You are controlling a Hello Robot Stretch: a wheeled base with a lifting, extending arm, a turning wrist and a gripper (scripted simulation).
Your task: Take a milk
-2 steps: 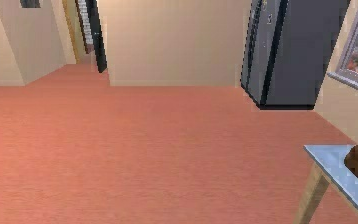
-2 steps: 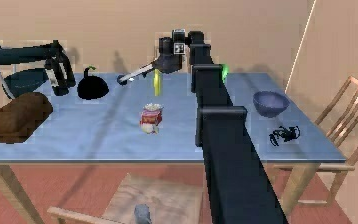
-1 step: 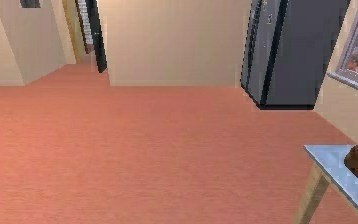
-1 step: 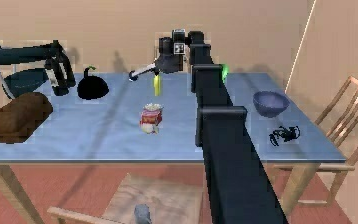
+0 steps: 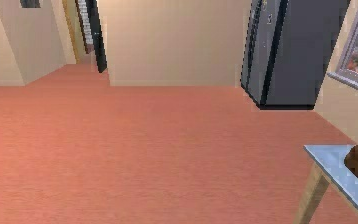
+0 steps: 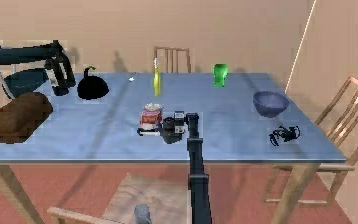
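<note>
Arm over blue table, gripper at red-white carton (whether it holds anything, cannot tell), forward view's dark fridge.

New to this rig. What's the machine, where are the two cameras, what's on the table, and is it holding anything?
It is a wheeled robot with one extending arm and a two-finger gripper, working in a simulated house. The forward view looks ahead from the robot: red floor, a dark fridge and a corner of the table at the bottom right. The arm side view looks out sideways from the robot's body. The dark bar rising from its bottom edge is the arm.

On the table are a brown lump, a dark machine, a black round thing, a yellow upright thing, a green cup, a blue bowl and a small black object.

The gripper is at a small red-and-white container, possibly the milk. I cannot tell whether it holds anything.
</note>
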